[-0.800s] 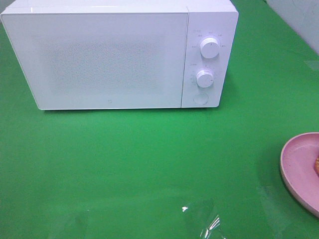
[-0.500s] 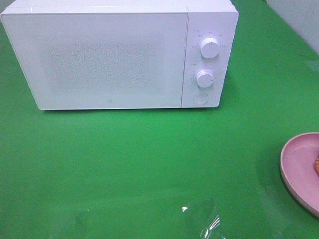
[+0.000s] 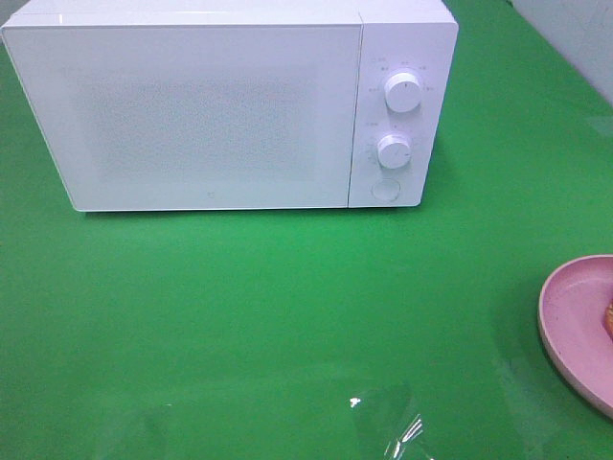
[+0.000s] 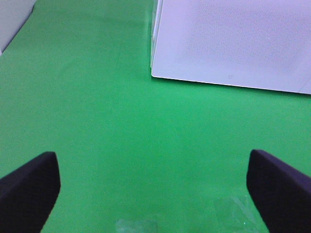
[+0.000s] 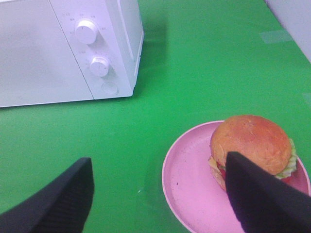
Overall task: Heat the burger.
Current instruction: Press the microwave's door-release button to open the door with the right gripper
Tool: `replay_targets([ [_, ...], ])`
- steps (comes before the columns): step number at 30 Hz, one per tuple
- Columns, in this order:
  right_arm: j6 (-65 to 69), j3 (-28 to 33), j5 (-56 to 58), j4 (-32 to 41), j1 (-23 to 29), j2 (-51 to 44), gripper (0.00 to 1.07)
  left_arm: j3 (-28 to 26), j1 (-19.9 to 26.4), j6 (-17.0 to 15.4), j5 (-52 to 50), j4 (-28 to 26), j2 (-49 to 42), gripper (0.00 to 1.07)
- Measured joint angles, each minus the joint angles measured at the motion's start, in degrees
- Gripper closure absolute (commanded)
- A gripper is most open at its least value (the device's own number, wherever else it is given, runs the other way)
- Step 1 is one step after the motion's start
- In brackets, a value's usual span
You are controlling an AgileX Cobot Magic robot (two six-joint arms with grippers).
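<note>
Burger point(image 5: 250, 143) lies just below and ahead of our right pincer point(image 5: 158, 162), partly hidden by one finger. The jaws are spread wide and pinch nothing, with cloth, part of the plate and the burger's left edge seen between them. It rests off-centre on the pink plate point(image 5: 187, 184), bun up, lettuce and cheese showing at its edge. We judge the pincer hangs here, spread, ready to take the burger or its plate. Farther ahead of this pincer, well apart from the plate, stands the white microwave point(image 5: 58, 58), door shut, with its upper knob point(image 5: 86, 31), lower knob point(image 5: 99, 66) and round button point(image 5: 110, 88) facing us. Left pincer point(image 4: 151, 158): likewise spread wide and bare, above the green cloth point(image 4: 97, 97), the microwave's door corner ahead of it. It is probably staged there for the door, which must open before anything goes in. Neither pincer shows in the high view. Against the high view of a moment ago, microwave, plate and cloth lie the same; we note no change.
</note>
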Motion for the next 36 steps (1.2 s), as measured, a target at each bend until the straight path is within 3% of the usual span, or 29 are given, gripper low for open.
replay_targets([
  [12, 0.0, -0.3, -11.2, 0.0, 0.0, 9.7, 0.34, 0.0, 0.0, 0.0, -0.1, 0.0, 0.0, 0.10],
  [28, 0.0, 10.4, -35.5, 0.0, 0.0, 18.0, 0.34, 0.0, 0.0, 0.0, -0.1, 0.0, 0.0, 0.10],
  [36, 0.0, 11.2, -43.5, -0.8, 0.0, 24.2, 0.35, 0.0, 0.0, 0.0, -0.1, 0.0, 0.0, 0.10],
])
